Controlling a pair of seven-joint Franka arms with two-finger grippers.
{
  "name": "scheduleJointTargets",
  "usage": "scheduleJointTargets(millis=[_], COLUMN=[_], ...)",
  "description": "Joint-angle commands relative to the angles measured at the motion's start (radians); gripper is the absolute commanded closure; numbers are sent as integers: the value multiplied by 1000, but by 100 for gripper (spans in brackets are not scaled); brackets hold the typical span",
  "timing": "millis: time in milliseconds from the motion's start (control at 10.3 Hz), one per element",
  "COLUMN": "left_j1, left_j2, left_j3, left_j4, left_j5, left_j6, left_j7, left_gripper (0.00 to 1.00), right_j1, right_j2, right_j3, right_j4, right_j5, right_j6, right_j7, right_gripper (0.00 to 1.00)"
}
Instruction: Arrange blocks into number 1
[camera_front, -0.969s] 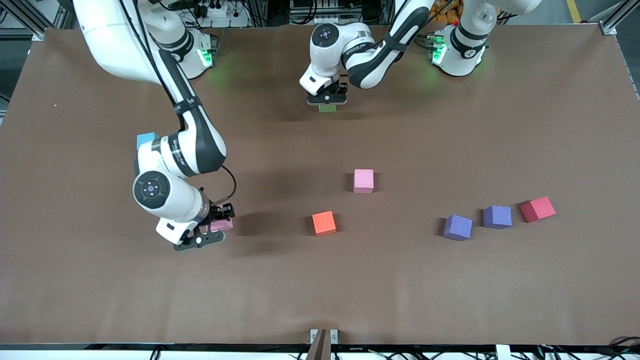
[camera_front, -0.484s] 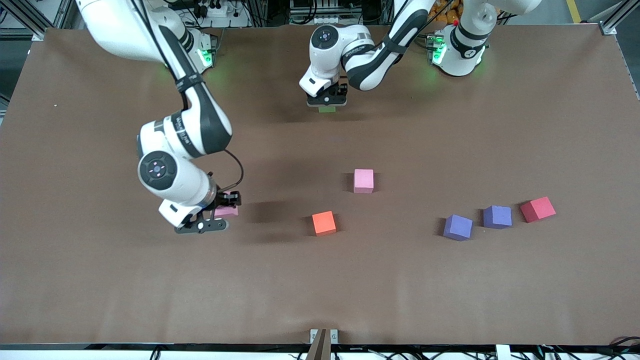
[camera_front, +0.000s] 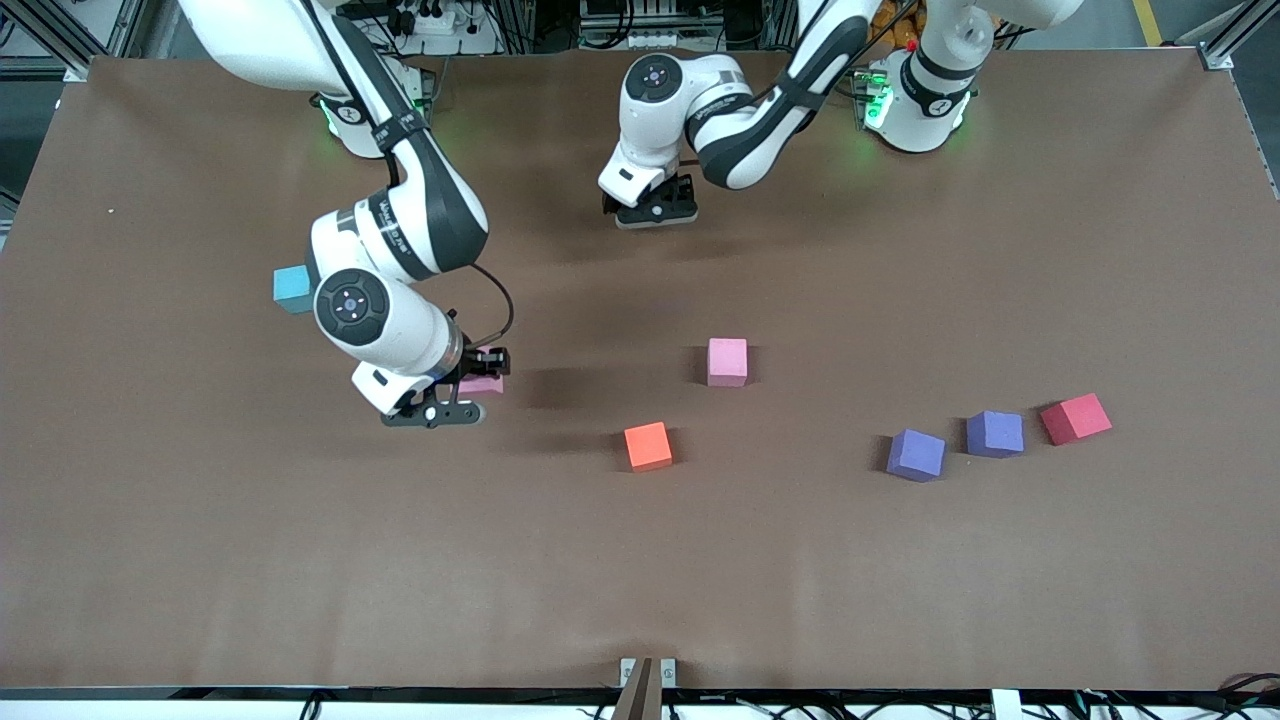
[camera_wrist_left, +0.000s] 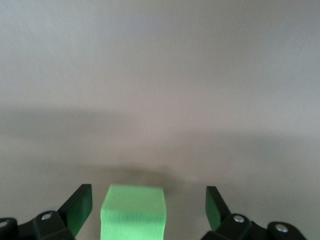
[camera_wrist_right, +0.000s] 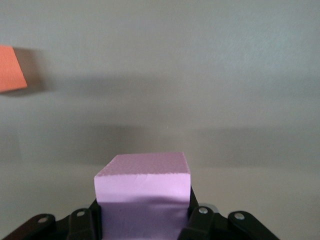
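Right wrist view: my right end effector (camera_wrist_right: 142, 220) is clenched on a pink block (camera_wrist_right: 143, 187), carried over the desk (camera_front: 640, 560). My left end effector (camera_wrist_left: 147, 207), released, straddles the green block (camera_wrist_left: 133, 210) resting there. Light, soft foam; squeeze flat opposite faces gently.

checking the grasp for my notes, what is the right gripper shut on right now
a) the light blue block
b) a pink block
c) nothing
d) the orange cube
b: the right wrist view shows a pink block clamped in the right gripper, while the orange cube sits apart on the table.
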Motion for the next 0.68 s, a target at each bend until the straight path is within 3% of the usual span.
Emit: scheduleJointTargets(millis=[0, 194, 388, 581], left_j1=[130, 235, 227, 183], left_j2=[-104, -91, -39, 50], left_j3=[20, 70, 207, 300], left_j4=[-19, 25, 93, 172], left_j5=[28, 28, 8, 5], left_j6=[-23, -23, -21, -20], left_j7=[8, 266, 482, 570], left_gripper=[0, 0, 0, 0], right_j1=[49, 115, 190, 288], right_j2=[-67, -63, -58, -45], right_j3=[-8, -8, -8, -8], right_j4=[-99, -104, -104, -104], right_j5=[55, 72, 72, 72], right_j6=[24, 25, 42, 88], right_j7=[15, 33, 111, 229], right_gripper=[45, 45, 45, 45])
